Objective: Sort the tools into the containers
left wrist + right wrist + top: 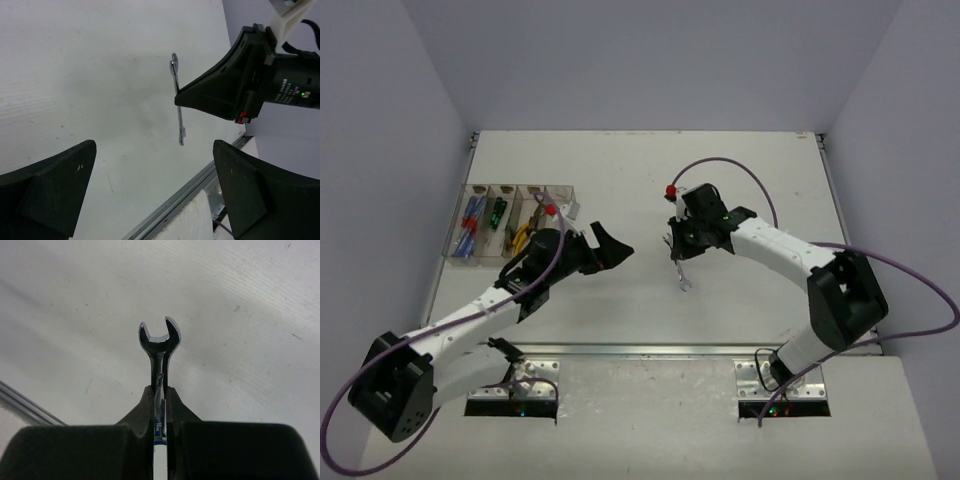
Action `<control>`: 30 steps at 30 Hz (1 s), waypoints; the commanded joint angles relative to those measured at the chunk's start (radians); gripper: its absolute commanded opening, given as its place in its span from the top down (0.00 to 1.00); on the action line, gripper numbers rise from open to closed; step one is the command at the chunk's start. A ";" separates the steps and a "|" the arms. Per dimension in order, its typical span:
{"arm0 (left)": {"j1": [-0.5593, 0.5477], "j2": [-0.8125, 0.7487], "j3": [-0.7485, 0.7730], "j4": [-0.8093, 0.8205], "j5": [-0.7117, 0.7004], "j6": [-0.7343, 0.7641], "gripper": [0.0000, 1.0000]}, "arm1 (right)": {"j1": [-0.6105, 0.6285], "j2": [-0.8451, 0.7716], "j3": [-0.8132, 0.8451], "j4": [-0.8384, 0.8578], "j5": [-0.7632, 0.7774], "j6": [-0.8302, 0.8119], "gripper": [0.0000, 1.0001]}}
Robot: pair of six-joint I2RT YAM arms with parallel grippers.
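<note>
A silver open-end wrench (160, 340) is pinched by its shank between the fingers of my right gripper (159, 390), its forked head jutting past the fingertips. From above, the wrench (682, 270) points toward the near edge under the right gripper (675, 245), mid-table. The left wrist view shows the wrench (176, 97) upright in that gripper (215, 92). My left gripper (610, 245) is open and holds nothing, right of the containers (480, 190). The bins hold blue and red screwdrivers (470, 222), a green-handled one (496, 215) and yellow pliers (523, 235).
A metal rail (650, 349) runs along the table's near edge, also in the left wrist view (190, 192). My left arm (535, 265) crosses in front of the rightmost bin. Purple cables loop off both arms. Grey walls stand on three sides.
</note>
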 commanded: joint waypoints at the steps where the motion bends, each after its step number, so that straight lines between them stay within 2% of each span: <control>1: -0.070 0.143 0.010 0.367 -0.031 -0.115 0.00 | 0.022 -0.085 -0.030 0.092 -0.077 0.002 1.00; 2: -0.079 0.194 0.027 0.392 -0.032 -0.124 0.00 | 0.033 -0.106 -0.042 0.107 -0.093 0.003 1.00; 7: -0.100 0.258 0.039 0.466 -0.059 -0.146 0.03 | 0.082 -0.181 -0.083 0.159 -0.118 0.005 1.00; 15: -0.118 0.318 0.058 0.499 -0.061 -0.155 0.20 | 0.140 -0.198 -0.063 0.168 -0.126 0.017 1.00; 16: -0.122 0.327 0.058 0.504 -0.059 -0.159 0.25 | 0.142 -0.193 -0.056 0.168 -0.126 0.018 1.00; 17: -0.125 0.331 0.058 0.511 -0.048 -0.165 0.35 | 0.142 -0.186 -0.047 0.168 -0.126 0.021 1.00; 21: -0.143 0.346 0.054 0.533 -0.036 -0.176 0.54 | 0.142 -0.163 -0.024 0.171 -0.117 0.031 1.00; 25: -0.156 0.358 0.060 0.539 -0.034 -0.175 0.67 | 0.145 -0.156 -0.008 0.176 -0.135 0.042 1.00; 30: -0.155 0.386 0.092 0.570 0.006 -0.152 1.00 | 0.148 -0.168 -0.007 0.196 -0.147 0.048 1.00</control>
